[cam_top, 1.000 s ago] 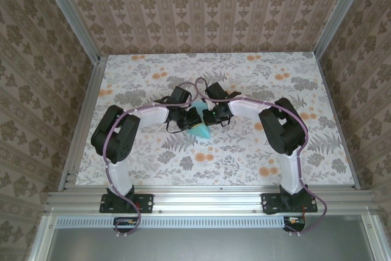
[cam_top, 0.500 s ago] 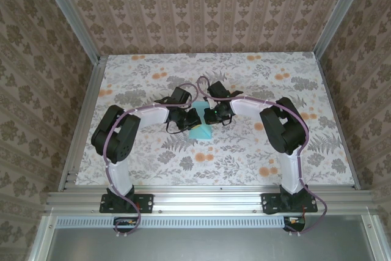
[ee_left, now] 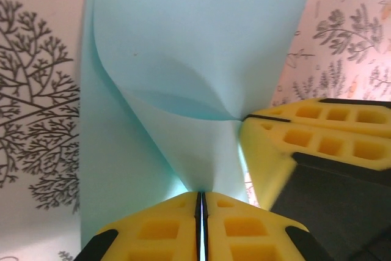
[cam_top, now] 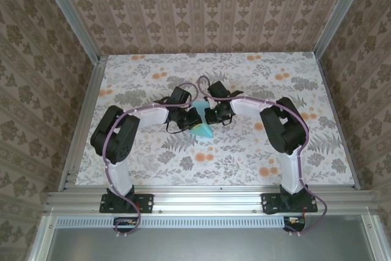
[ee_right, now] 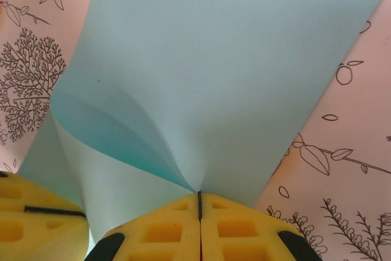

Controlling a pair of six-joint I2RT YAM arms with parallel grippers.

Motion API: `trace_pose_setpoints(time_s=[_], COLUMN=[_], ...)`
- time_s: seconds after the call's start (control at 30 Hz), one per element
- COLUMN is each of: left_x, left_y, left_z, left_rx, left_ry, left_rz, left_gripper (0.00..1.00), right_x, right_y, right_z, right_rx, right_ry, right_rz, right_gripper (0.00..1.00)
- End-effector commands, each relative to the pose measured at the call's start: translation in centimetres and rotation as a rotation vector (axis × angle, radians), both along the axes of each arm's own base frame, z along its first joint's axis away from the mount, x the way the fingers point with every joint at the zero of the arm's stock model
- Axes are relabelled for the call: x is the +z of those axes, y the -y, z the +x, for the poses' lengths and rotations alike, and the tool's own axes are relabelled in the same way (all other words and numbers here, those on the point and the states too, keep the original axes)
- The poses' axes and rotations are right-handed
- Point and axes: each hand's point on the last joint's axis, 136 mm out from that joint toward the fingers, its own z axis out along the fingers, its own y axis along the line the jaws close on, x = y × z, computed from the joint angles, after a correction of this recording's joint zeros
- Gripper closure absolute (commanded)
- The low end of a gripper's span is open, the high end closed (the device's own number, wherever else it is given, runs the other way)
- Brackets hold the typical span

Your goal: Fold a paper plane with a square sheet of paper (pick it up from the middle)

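While above paper (cam_top: 201,131), arms (cam_top: 149,113) seemingly level.

tabletop (cam_top: 256,151): white surface printed with grey leaves and orange flowers, flat, reaching from wall to wall
back wall (cam_top: 201,10): beige damask wallpaper in vertical stripes
side walls (cam_top: 30,90): same wallpaper, left and right
frame (cam_top: 201,201): aluminium rails along the near edge, slanted posts at the far corners
near panel (cam_top: 201,242): plain grey, just below the rails

Light: bright, even, diffused.
Shadows: soft shading is seen inside the curled square sheet of paper (ee_right: 214,71).
Exposure: tabletop (ee_left: 36,4) is washed pale in wrist views.
Blur: yellow fingers (ee_left: 317,132) are not smeared.
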Motion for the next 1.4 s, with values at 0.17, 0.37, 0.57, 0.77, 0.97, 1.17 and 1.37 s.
trace_pose_setpoints(time_s=[0.17, 0.37, 0.57, 0.77, 0.97, 1.17, 1.37], left_x=[1.3, -0.3, -1.6, -2.0, -2.3, -2.4, -2.6], left_y=[0.9, 0.9, 0.1, 0.0, 0.1, 0.3, 0.3], left_z=[0.5, 0.7, 0.4, 0.1, 0.1, 0.1, 0.0], left_rx=[0.011, 0.023, 0.032, 0.026, 0.021, 0.017, 0.013], left_ry=[0.014, -0.013, -0.032, -0.042, -0.052, -0.054, -0.060], left_rz=[-0.084, -0.064, -0.019, -0.008, -0.013, -0.020, -0.020], left_gripper=[0.88, 0.88, 0.89, 0.89, 0.89, 0.89, 0.89], right_x=[-2.5, -2.6, -2.4, -2.3, -2.0, -2.0, -2.1], right_y=[1.4, 1.5, 1.5, 1.6, 1.7, 1.9, 2.2], right_z=[-1.0, -1.2, -1.1, -0.9, -0.8, -0.7, -0.7], right_rx=[-0.028, -0.029, -0.033, -0.039, -0.043, -0.051, -0.060], right_ry=[-0.063, -0.067, -0.063, -0.059, -0.050, -0.046, -0.046], right_rz=[-0.062, -0.065, -0.065, -0.065, -0.070, -0.077, -0.087], right_gripper=[0.93, 0.93, 0.93, 0.92, 0.92, 0.93, 0.93])
